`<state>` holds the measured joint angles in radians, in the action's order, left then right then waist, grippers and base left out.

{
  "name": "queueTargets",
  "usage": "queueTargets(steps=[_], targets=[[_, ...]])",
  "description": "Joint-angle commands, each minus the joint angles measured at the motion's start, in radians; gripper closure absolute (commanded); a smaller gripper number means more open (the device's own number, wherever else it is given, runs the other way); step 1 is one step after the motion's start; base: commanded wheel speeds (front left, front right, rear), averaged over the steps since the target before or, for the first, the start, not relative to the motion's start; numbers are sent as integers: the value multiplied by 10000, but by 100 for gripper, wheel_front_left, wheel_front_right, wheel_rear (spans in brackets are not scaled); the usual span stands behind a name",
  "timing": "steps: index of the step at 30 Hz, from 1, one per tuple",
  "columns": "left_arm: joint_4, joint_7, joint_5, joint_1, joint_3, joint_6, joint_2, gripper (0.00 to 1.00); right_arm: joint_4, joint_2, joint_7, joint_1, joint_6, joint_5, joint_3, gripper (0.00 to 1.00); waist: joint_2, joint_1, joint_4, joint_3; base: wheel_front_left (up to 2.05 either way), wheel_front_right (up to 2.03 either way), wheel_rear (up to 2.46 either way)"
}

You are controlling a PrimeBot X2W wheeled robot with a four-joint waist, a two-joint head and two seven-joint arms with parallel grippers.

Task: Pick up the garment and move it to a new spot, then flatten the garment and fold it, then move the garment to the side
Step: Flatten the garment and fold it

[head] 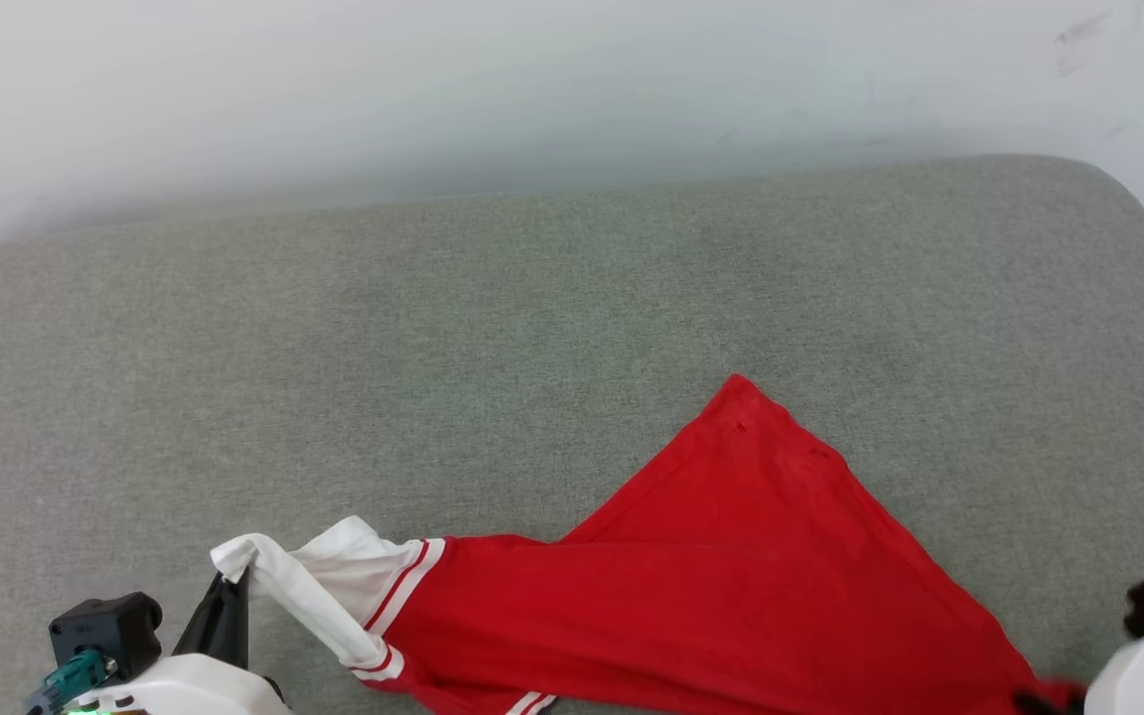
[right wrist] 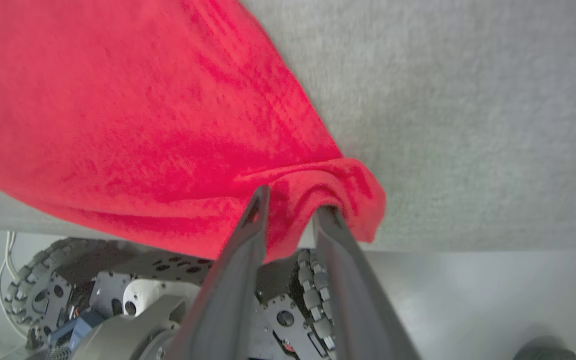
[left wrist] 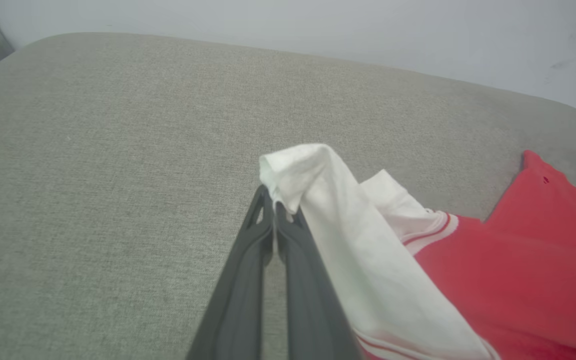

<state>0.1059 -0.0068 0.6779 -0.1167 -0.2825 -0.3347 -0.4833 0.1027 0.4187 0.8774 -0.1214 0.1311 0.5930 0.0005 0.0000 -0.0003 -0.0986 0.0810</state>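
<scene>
Presently on hand:

1. Garment [head: 731, 576]: a red T-shirt with one white sleeve [left wrist: 348, 225] trimmed in red and white stripes. It lies crumpled along the near edge of the bench, from left of centre to the lower right in the head view. One red corner points away from the robot. No lettering shows.
2. Bench [head: 433, 348]: covered in grey fabric, rounded at its far right corner, set against a pale wall [head: 532, 79].
3. Left gripper [left wrist: 274, 202]: at the lower left of the head view. Its jaws are pressed together on the tip of the white sleeve, which is raised off the bench.
4. Right gripper [right wrist: 293, 202]: at the near edge of the bench. Its jaws are narrowly parted, with a bunched fold of red hem between the tips.
5. Wheeled base [right wrist: 118, 290]: in the right wrist view, below the overhanging red cloth.
</scene>
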Motion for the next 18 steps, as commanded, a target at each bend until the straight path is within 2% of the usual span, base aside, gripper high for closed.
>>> queueTargets(steps=[1, 7, 10, 13, 16, 17, 18], targets=[[43, 27, -62, 135, -4, 7, -63, 100, -333, -211, -1114, 458, -7, -64, -168, 0, 0, 3, -73, 52, 0, 0, 0], [184, 143, -194, 572, -191, 75, -78, 100, -436, -511, -5011, 1559, -7, -382, -366, 0, 0, 3, 167, 335, 0, 0, 0], [203, 157, -269, 921, -300, 157, 2, 100, -133, -600, -6204, 2226, -7, -615, -217, 0, 0, 3, 381, 551, 0, 0, 0], [214, 142, -396, 1319, -465, 215, 102, 100, 141, -520, -6310, 3092, -7, -714, 200, 0, 0, 3, 647, 851, 0, 0, 0], [229, 104, -539, 1773, -658, 328, 206, 100, 405, -117, -5245, 4098, -7, -602, 738, 0, 0, 3, 990, 1239, 0, 0, 0], [229, 104, -539, 1773, -658, 328, 206, 100, 405, -117, -5245, 4098, -7, -602, 738, 0, 0, 3, 990, 1239, 0, 0, 0], [239, 68, -593, 1918, -714, 359, 252, 100, 508, 0, -4607, 4470, -7, -443, 962, 0, 0, 3, 1090, 1377, 0, 0, 0]])
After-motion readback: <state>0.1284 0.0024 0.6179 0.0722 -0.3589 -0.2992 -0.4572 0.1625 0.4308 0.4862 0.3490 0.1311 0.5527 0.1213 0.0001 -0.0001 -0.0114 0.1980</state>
